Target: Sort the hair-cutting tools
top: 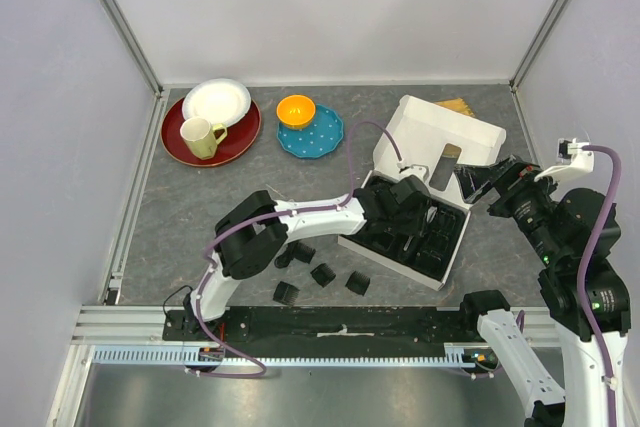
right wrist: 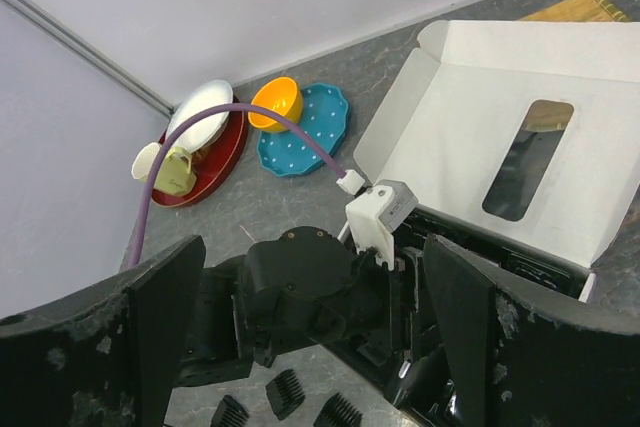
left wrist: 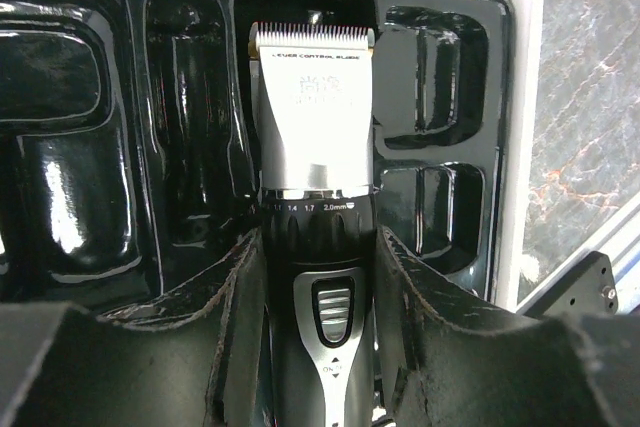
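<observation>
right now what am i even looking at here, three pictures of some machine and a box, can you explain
These are two robot arms bolted at the near edge of a grey table, each ending in a two-fingered tool. The overhead picture comes from a fixed camera above and behind them; the other two come from cameras on the left and right wrists.

The left tool reaches into a white box with a black tray and is closed on a clipper, its silver blade pointing away from the camera. The right tool hangs open beside the box, holding nothing.

On the table lie several small black combs. At the far side are a red plate carrying a white plate and a mug, and a blue plate with an orange bowl.
</observation>
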`<state>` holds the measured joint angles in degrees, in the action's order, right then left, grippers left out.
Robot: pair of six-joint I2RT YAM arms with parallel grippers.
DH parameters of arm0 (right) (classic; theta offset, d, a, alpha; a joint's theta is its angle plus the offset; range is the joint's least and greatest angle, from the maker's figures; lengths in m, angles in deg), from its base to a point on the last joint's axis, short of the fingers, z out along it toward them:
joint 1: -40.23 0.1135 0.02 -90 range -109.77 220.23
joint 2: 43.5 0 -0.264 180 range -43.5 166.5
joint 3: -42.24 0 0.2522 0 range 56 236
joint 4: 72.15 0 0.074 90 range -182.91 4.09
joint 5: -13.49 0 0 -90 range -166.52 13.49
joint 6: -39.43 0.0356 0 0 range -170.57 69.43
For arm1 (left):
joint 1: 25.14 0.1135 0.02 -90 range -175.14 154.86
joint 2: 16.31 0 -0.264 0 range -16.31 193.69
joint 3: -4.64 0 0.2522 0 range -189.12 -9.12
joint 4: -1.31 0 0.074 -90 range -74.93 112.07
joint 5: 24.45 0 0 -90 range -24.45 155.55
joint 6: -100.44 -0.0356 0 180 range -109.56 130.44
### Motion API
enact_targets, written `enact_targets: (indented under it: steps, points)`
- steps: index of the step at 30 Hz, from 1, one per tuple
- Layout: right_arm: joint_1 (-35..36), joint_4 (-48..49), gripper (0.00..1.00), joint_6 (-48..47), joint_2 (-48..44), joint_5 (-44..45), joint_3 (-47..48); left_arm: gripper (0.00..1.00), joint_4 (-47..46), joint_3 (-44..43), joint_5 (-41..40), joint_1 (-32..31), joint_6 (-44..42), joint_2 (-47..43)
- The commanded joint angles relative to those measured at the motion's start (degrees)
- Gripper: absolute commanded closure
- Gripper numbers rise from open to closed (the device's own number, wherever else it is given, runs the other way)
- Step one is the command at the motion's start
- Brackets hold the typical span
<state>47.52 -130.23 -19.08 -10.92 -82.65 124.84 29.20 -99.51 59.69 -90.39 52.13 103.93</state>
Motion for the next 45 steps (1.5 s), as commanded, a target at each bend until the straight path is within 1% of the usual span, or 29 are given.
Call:
enact_targets:
  steps: [1, 2, 4, 6, 10, 11, 12, 13, 18, 22, 26, 27, 28, 30, 31, 34, 37, 41, 45]
  points:
    - [0.2, 0.9, 0.02, -0.6, 0.3, 0.5, -0.5, 0.85, -1.7, -2.7, -1.9, -0.6, 1.7, 2.0]
    - [0.2, 0.9, 0.02, -0.6, 0.3, 0.5, -0.5, 0.82, -1.7, -2.9, -2.2, -0.6, 1.5, 2.3]
    - [0.2, 0.8, 0.02, -0.6, 0.2, 0.6, -0.7, 0.81, -1.7, -3.6, -3.4, -0.6, 0.8, 2.5]
    - [0.2, 0.7, 0.02, -0.6, 0.3, 0.6, -0.8, 0.78, -1.7, -4.1, -4.2, -0.6, 0.0, 2.6]
    - [0.1, 0.6, 0.02, -0.7, 0.2, 0.5, -1.0, 0.61, -2.3, -4.5, -5.3, -0.7, -1.7, 2.2]
    - [0.2, 0.5, 0.02, -0.9, 0.2, 0.5, -1.2, 0.54, -2.1, -4.4, -5.8, -0.7, -2.2, 1.8]
    - [0.2, 0.5, 0.02, -0.9, 0.2, 0.5, -1.2, 0.51, -2.1, -4.1, -6.1, -0.7, -2.4, 1.4]
    - [0.2, 0.5, 0.02, -0.9, 0.2, 0.5, -1.2, 0.48, -2.1, -3.8, -6.3, -0.8, -2.7, 0.4]
    - [0.2, 0.5, 0.02, -1.0, 0.4, 0.4, -1.7, 0.44, -2.3, -1.6, -8.6, -1.4, -3.6, -2.9]
    - [0.2, 0.5, 0.02, -1.1, 0.6, 0.2, -1.9, 0.35, -2.4, -0.8, -9.5, -2.1, -4.7, -4.7]
    - [0.2, 0.5, 0.02, -1.2, 0.6, 0.1, -1.9, 0.35, -2.4, -0.7, -9.5, -2.3, -5.4, -5.5]
    - [0.1, 0.5, 0.02, -1.2, 0.5, 0.2, -2.0, 0.37, -2.3, -0.2, -9.4, -2.4, -5.3, -6.2]
    - [0.2, 0.5, 0.02, -1.2, 0.4, 0.2, -2.0, 0.43, -2.3, 0.1, -9.3, -2.4, -5.1, -6.6]
    - [0.2, 0.4, 0.02, -1.2, 0.5, 0.2, -2.0, 0.52, -2.1, 1.7, -9.0, -2.5, -4.7, -7.9]
    - [0.2, 0.4, 0.02, -1.3, 0.5, 0.3, -2.0, 0.59, -2.1, 2.2, -8.9, -2.5, -4.5, -8.3]
    - [0.2, 0.5, 0.02, -1.3, 0.6, 0.4, -2.0, 0.69, -2.2, 4.5, -7.5, -2.6, -3.9, -9.2]
    - [0.4, 0.5, 0.02, -1.3, 0.6, 0.5, -2.1, 0.72, -3.1, 6.8, -4.9, -2.9, -4.2, -9.4]
    - [0.1, 0.4, 0.02, -1.3, 0.6, 0.4, -2.3, 0.73, -7.3, 11.2, -0.6, -3.7, -6.1, -9.7]
    - [0.2, 0.4, 0.02, -1.3, 0.6, 0.4, -2.6, 0.73, -8.2, 12.5, -0.7, -4.2, -7.1, -9.4]
